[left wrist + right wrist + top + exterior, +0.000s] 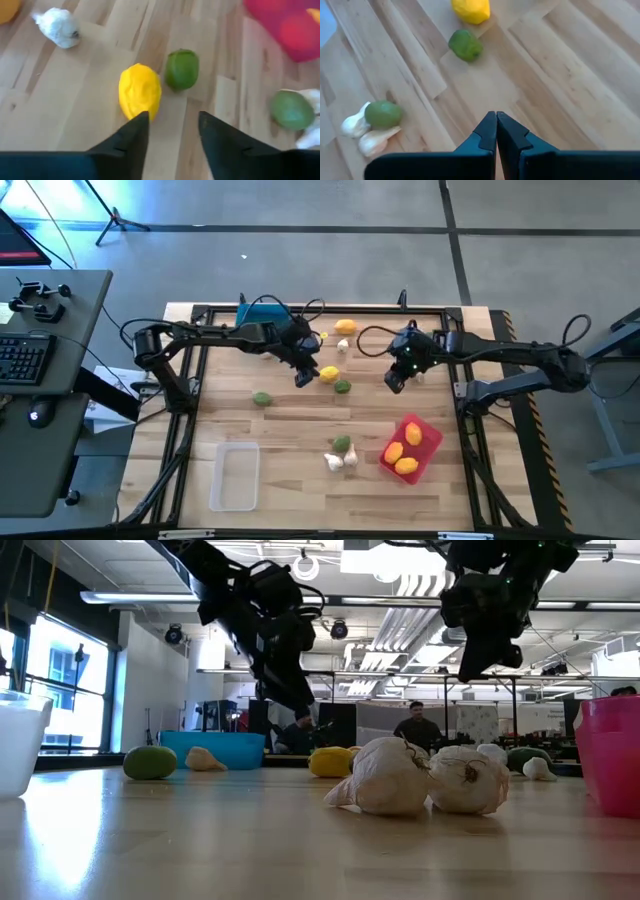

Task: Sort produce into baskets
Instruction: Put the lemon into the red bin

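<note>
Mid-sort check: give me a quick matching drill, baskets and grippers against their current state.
1. red plastic basket
2. clear plastic basket
3. left gripper
4. right gripper

a. fingers shut, nothing held
b. holds three yellow lemon-like fruits
c. holds nothing
d. fingers open, above a yellow lemon-like fruit

Pairs: 1-b, 2-c, 3-d, 4-a

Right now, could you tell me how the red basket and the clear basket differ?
The red basket holds yellow fruits; the clear basket shows nothing inside. The red one lies askew to the table's edges; the clear one sits square. Red is opaque, clear lets the wood show through. Both are shallow rectangular bins on the table's near half.
</note>
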Controlling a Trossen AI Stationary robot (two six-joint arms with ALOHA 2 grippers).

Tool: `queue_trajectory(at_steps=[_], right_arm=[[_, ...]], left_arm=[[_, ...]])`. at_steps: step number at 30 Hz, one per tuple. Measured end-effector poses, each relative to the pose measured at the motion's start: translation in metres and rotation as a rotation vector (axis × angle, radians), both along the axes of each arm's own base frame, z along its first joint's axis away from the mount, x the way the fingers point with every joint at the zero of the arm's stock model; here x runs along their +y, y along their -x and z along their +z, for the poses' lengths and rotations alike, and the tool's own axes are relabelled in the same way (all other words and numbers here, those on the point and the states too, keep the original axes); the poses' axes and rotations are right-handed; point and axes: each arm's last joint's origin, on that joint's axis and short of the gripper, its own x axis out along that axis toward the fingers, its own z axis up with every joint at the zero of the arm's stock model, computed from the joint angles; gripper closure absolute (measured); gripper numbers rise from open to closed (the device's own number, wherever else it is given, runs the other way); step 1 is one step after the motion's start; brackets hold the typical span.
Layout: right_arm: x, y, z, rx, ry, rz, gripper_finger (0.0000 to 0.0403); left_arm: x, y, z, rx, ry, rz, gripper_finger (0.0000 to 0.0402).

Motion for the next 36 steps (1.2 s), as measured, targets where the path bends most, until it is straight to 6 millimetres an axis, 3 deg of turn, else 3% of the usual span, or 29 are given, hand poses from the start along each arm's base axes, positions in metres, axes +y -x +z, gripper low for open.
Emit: queue_trajectory(at_steps=[5, 9, 25, 36], right_arm=[[-0.005, 0.001, 0.000, -0.003, 0.022, 0.012, 0.0402], [-0.005, 0.001, 0.000, -0.005, 0.025, 0.015, 0.0402], [-0.006, -0.001, 0.002, -0.024, 0.033, 0.011, 0.0402], [-0.007, -0.001, 0.002, -0.019, 0.058, -0.003, 0.0402]], left_arm=[[0.003, -0.001, -0.008, 0.033, -0.031, 0.028, 0.0168], [0.005, -0.006, -0.022, 0.068, -0.046, 0.022, 0.0147], [-0.004, -0.027, -0.066, 0.109, -0.092, 0.035, 0.0144], [-0.008, -0.035, -0.070, 0.069, -0.147, 0.071, 0.0148]])
